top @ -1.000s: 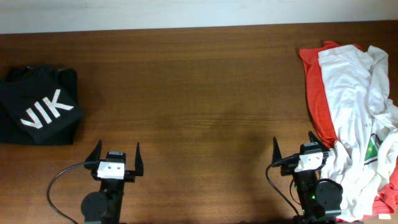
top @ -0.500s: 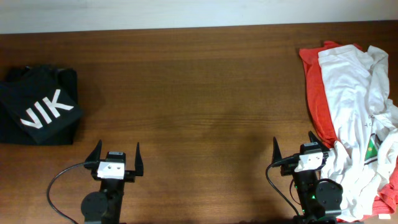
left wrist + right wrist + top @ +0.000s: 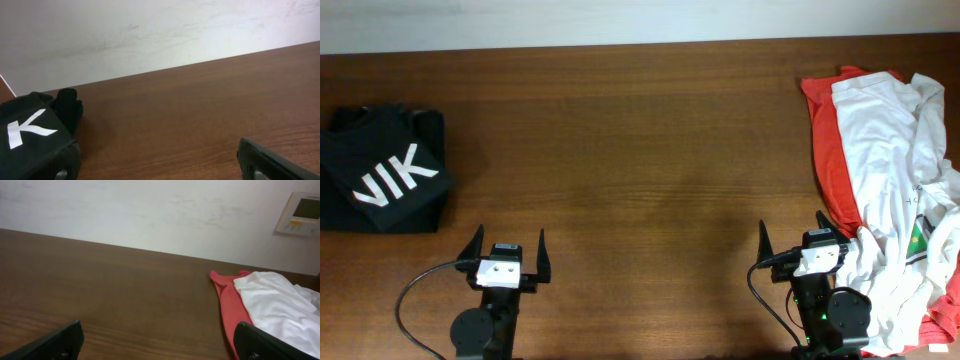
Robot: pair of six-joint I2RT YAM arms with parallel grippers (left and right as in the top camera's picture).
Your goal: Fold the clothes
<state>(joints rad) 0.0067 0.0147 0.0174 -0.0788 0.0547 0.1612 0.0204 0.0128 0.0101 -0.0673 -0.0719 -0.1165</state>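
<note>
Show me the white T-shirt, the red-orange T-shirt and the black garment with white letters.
white T-shirt [image 3: 880,140], overhead view, on its flat upper panel.
red-orange T-shirt [image 3: 826,150], overhead view, on its exposed left strip.
black garment [image 3: 375,126], overhead view, above its white letters.
</note>
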